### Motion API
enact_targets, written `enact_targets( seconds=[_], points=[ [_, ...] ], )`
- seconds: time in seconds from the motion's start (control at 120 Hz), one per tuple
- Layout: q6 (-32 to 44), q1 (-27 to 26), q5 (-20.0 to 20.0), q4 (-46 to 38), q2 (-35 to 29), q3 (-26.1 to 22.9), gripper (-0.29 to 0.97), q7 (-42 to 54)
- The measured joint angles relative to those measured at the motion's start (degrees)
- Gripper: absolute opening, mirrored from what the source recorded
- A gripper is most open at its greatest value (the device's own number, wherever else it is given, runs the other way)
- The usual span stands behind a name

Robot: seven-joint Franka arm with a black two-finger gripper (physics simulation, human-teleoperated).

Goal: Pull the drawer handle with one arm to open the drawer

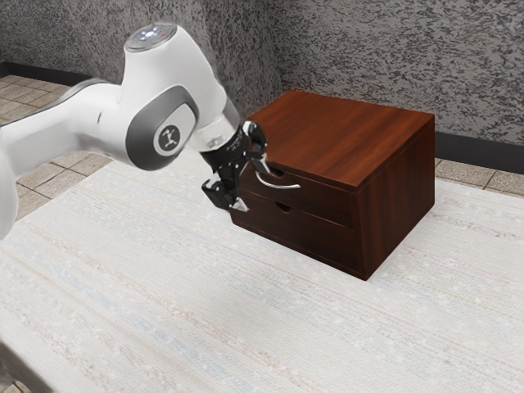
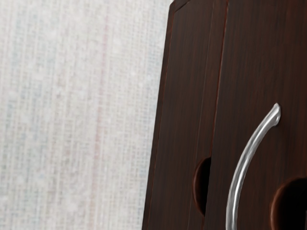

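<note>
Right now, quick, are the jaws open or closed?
Gripper: jaws open, holding nothing, close by the drawer handle.

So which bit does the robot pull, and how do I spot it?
Find the dark brown wooden box on the white table. On its front are two drawers; look at the upper drawer. The handle is the thin, curved silver bar there, while the lower drawer shows just a dark notch.

Bare table (image 1: 246, 327) lies before the cabinet (image 1: 352, 139); only its handle (image 1: 278, 181) juts out.
</note>
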Motion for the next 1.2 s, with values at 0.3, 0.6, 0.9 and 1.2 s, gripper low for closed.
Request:
enact_targets(
  seconds=[0.3,0.6,0.9,1.2],
  points=[
    [2.3,0.3,0.6,2.1,2.8,-0.1,0.57,0.1],
    [2.8,0.5,0.9,1.5,3.3,0.0,0.54,0.1],
    [2.7,0.2,1.0,1.2,3.4,0.0,0.50,0.2],
    [2.5,0.3,1.0,1.3,3.3,0.0,0.46,0.4]
  ],
)
